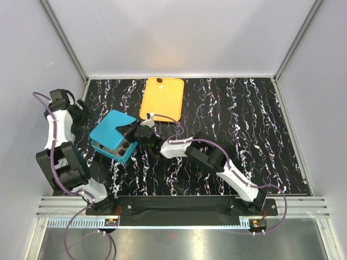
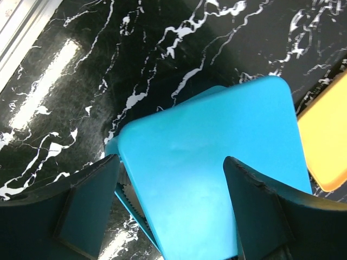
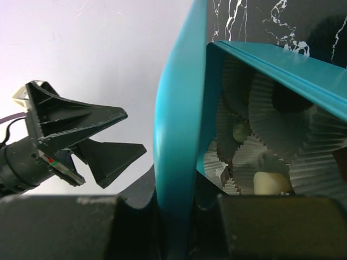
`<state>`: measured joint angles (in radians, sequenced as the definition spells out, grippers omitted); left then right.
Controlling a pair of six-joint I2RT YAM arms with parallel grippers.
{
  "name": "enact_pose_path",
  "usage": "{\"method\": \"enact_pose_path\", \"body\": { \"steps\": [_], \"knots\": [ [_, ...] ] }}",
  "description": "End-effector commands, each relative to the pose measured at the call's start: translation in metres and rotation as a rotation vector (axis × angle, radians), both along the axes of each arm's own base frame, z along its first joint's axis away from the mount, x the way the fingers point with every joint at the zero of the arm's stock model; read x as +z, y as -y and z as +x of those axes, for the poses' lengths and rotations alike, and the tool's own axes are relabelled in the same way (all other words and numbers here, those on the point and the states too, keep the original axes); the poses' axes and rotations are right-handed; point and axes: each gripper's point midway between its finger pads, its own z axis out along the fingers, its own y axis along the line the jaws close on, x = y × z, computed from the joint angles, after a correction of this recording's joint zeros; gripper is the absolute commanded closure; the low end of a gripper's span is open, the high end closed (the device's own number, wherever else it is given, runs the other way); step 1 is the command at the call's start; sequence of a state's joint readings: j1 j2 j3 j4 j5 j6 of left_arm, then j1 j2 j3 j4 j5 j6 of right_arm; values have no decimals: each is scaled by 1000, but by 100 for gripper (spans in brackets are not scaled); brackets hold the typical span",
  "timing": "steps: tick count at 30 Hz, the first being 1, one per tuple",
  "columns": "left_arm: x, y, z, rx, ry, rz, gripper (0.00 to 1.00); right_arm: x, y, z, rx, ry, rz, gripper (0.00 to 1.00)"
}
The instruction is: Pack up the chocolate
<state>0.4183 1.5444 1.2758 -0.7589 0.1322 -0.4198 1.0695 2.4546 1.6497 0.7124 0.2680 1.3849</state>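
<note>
Lid-closing stage, by the look of things. Right gripper (image 3: 173, 216) clenched on the edge of the teal lid (image 3: 172, 108), holding it tilted over the teal box (image 3: 271, 57). Just beyond those fingers, inside the box: fluted paper cups (image 3: 282, 124), a pale chocolate round (image 3: 268, 183) nearest, a second pale piece (image 3: 241, 131) deeper in, any dark pieces hard to make out. Left gripper (image 2: 171, 208) spread wide, grasping nothing, hovering just off the lid's left side with no visible contact. Close beside the right gripper, the orange tray (image 1: 162, 100) with one small dark bit (image 1: 160, 80) at its far rim. Possibly a stray chocolate, too small to tell.

To do this well: lower the lid slowly, keeping the pinch out at the rim and clear of the box wall. Line up the corners before releasing. Bring the left fingers down onto the lid's top to press it flat and steady the box against skidding. Worth checking that dark bit before sealing.
</note>
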Motion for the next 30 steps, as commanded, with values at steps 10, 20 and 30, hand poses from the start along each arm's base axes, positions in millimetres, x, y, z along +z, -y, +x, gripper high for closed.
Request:
{"method": "enact_pose_path", "body": {
  "steps": [10,20,30],
  "knots": [
    [-22,-11,6,10,-26,36,20,30,0,-13,10,42,-2,79],
    [-27,-23,3,13,-91,96,20,24,0,-12,8,20,-30,73],
    [-17,-25,5,-23,-110,195,15,25,2,-12,41,37,-78,70]
  ]
}}
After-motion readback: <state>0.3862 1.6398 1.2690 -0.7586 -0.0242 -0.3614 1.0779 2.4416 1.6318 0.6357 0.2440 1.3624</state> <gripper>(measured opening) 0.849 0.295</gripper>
